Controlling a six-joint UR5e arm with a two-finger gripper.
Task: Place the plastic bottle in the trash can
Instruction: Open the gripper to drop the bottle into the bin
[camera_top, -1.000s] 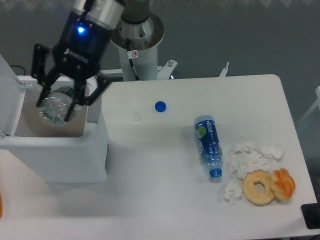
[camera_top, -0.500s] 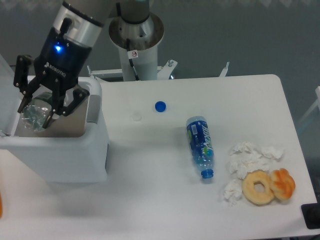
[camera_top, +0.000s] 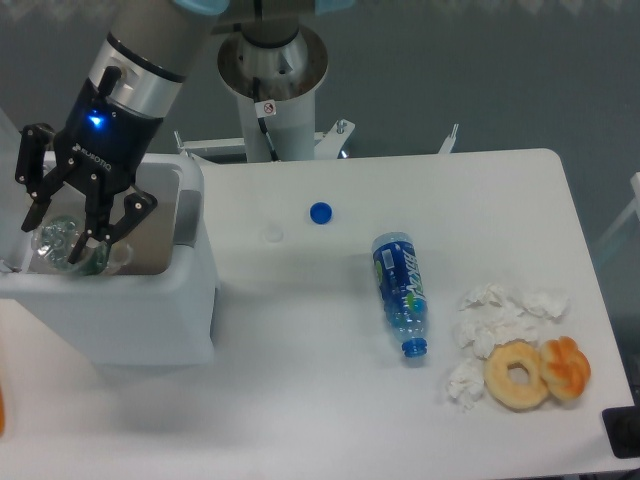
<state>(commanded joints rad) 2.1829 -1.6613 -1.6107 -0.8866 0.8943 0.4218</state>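
My gripper (camera_top: 58, 238) hangs over the left part of the open trash can (camera_top: 120, 310), a large white bin with a beige inside. Its fingers (camera_top: 30, 212) are closed around the plastic bottle (camera_top: 62, 238), clear and crumpled. The bottle sits at the fingertips, low inside the bin's opening, and its right end with a bit of green (camera_top: 108, 262) reaches toward the bin's front wall. The bin's white lid (camera_top: 8, 130) stands open at the far left edge of the view.
A blue-labelled bottle with a blue cap (camera_top: 400, 290) lies mid-table. A loose blue cap (camera_top: 320, 212) and a small white cap (camera_top: 273, 234) lie near the bin. Crumpled tissues (camera_top: 500, 315), a doughnut (camera_top: 517, 375) and an orange pastry (camera_top: 566, 366) sit at the right front. The arm's base (camera_top: 272, 80) stands behind.
My gripper has moved left and slightly down over the bin with the bottle between its fingers. The blue-labelled bottle shifted left a second ago and now lies still.
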